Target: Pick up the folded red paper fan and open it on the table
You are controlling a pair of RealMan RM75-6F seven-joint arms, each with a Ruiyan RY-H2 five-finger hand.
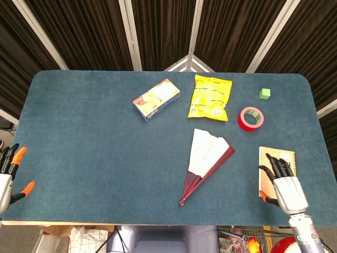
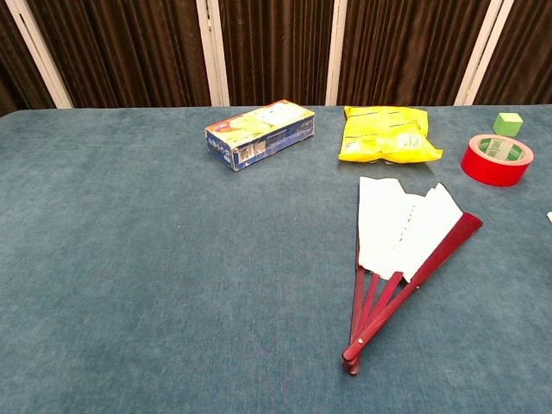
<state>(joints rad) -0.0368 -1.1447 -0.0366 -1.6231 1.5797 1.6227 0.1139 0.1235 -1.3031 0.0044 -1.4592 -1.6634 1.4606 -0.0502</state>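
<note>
The paper fan [image 1: 207, 161] lies partly spread on the blue table, white leaf toward the back, red ribs meeting at a pivot toward the front; the chest view shows the fan [image 2: 398, 250] right of centre. My right hand [image 1: 284, 185] hovers over the near end of a brown notebook, fingers apart, holding nothing, well right of the fan. My left hand [image 1: 9, 174] stays at the table's front left corner, fingers spread and empty. Neither hand appears in the chest view.
A brown spiral notebook [image 1: 278, 159] lies right of the fan. Behind the fan are a yellow snack bag [image 1: 210, 97], a red tape roll [image 1: 251, 118], a small green cube [image 1: 265, 93] and a blue-yellow box [image 1: 156, 99]. The table's blue mat [image 1: 84, 142] fills only part of the view.
</note>
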